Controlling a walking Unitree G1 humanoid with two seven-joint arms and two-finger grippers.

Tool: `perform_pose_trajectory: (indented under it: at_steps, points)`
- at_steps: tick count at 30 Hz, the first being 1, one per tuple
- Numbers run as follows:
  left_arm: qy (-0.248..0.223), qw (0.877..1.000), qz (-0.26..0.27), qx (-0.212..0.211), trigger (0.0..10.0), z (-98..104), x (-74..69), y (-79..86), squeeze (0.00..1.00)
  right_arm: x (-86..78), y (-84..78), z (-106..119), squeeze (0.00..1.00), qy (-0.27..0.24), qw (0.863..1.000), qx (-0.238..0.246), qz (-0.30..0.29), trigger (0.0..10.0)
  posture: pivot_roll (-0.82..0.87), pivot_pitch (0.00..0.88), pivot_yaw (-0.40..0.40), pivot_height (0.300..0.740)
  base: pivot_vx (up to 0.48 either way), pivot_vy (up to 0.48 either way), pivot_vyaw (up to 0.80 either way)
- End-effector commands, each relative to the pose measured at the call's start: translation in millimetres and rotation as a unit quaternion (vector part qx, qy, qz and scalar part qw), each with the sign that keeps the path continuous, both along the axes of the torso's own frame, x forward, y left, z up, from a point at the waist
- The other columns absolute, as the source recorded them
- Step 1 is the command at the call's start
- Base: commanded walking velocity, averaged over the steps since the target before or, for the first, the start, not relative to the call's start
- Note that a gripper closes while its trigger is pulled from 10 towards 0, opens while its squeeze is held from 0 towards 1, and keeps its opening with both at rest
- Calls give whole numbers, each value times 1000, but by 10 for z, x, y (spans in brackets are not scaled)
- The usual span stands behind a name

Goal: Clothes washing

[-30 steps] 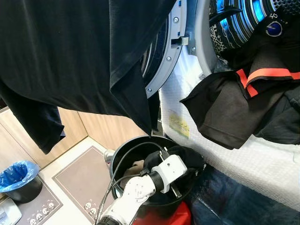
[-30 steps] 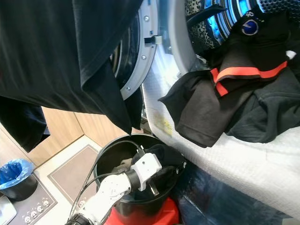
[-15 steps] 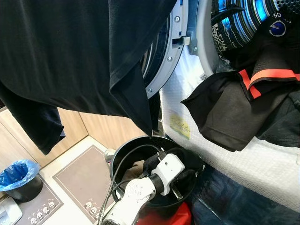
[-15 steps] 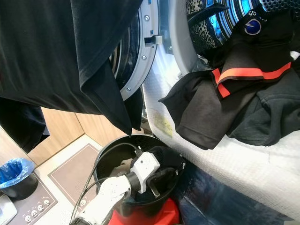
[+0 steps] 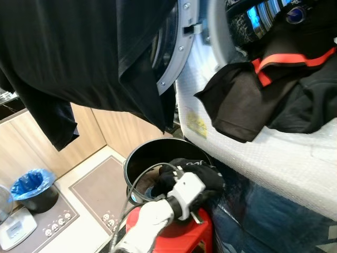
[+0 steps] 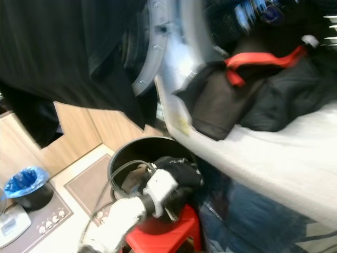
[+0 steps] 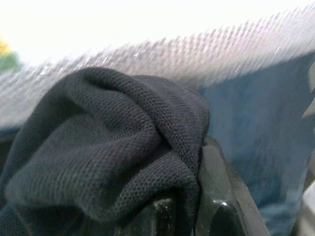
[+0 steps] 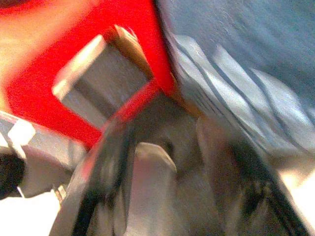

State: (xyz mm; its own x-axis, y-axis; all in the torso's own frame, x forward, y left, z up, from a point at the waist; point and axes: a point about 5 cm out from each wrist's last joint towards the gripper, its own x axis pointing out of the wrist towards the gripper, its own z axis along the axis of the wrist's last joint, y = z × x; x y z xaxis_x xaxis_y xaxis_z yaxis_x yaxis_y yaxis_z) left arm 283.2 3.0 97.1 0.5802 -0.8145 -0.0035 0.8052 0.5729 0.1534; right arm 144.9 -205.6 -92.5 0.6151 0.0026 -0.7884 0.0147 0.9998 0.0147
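The left tool (image 5: 202,182) is clamped on a dark garment (image 5: 192,171) at the black bucket (image 5: 138,158); lifting could snag its rim. I cannot tell the right tool's state.

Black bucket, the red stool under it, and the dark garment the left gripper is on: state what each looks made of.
Black bucket: probably plastic; smooth, slightly glossy wall.
Red stool: likely moulded plastic; even, shiny red.
Dark garment: knitted fabric, matte; a fine piqué-like weave shows in the left wrist view, bunched at the left gripper.
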Motion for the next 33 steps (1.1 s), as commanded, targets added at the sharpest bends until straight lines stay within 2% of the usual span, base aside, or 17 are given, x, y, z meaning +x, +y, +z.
perform_pose_trajectory:
  at_steps: [1,13,16,18,22,24,28,29,33]
  points:
    - [-14,1000,-6,-3,10000,62,10,11,0,11,61,-6,0,-1,1000,8,2,10000,-22,0,49,740,0,0,0]
    - [-20,1000,-4,-5,10000,67,9,25,0,9,59,-7,0,-1,1000,9,0,10000,-21,0,50,740,0,0,0]
    - [-27,1000,-1,13,10000,27,13,57,0,11,58,-5,0,-2,1000,11,-1,10000,-22,0,53,740,0,0,0]
    - [-46,998,-20,42,10000,-12,-23,60,0,22,70,2,0,-7,1000,15,5,10000,-19,0,54,740,0,0,0]
    - [-50,997,-30,48,10000,-17,-46,58,0,43,91,12,0,-13,999,19,24,10000,-23,0,59,740,0,0,0]
    - [-61,995,-52,57,10000,-1,-78,43,0,81,138,32,0,-23,998,24,62,10000,-27,0,65,740,0,0,0]
    - [-71,990,-95,76,10000,17,-128,-11,0,134,229,74,0,-39,985,26,163,10000,-31,0,70,740,0,0,0]
    - [-74,988,-110,84,10000,15,-145,-28,0,138,259,88,0,-41,974,19,221,10000,-35,0,73,740,0,0,0]
    - [-71,987,-118,86,10000,16,-146,-43,0,177,270,132,0,-57,955,1,290,10000,-40,0,77,740,0,0,0]
